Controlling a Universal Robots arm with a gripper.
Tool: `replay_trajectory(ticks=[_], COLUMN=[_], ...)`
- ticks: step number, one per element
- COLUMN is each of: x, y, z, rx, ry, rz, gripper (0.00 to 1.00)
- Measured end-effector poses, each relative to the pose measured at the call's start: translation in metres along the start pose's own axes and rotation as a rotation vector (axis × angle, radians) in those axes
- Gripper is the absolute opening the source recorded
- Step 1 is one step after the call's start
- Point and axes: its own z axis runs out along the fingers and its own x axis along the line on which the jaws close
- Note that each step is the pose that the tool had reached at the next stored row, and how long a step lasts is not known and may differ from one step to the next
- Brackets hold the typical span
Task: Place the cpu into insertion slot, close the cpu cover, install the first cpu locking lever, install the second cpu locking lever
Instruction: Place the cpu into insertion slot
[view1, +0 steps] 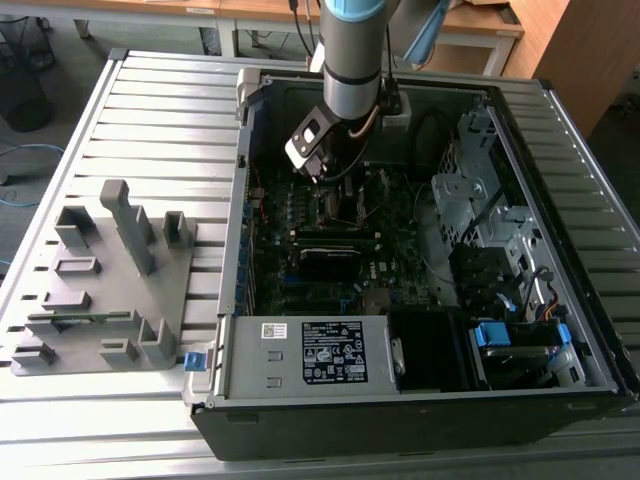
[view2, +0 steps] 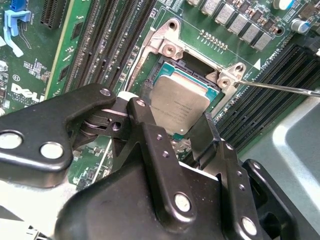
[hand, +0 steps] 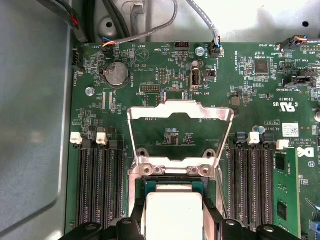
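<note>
Gripper (view2: 175, 110) is closed narrowly on the cpu (view2: 181, 100), pinching two opposite edges, right at the insertion slot (view2: 172, 67); the cpu cover (hand: 180, 111) stands open.

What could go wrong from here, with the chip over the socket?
1. The pincer holds the small square silver-topped cpu over the dark square insertion slot. If released askew, it could seat crooked.
2. The open silver metal cpu cover stands close beside the pincer and might be knocked.
</note>
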Motion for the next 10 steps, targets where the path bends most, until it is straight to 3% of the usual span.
replay_trajectory(ticks=[10], x=[-0.0002], y=[-0.0002], z=[0.0012], rx=[0.0003], ry=[-0.0009], rz=[0.002], gripper=[0.54])
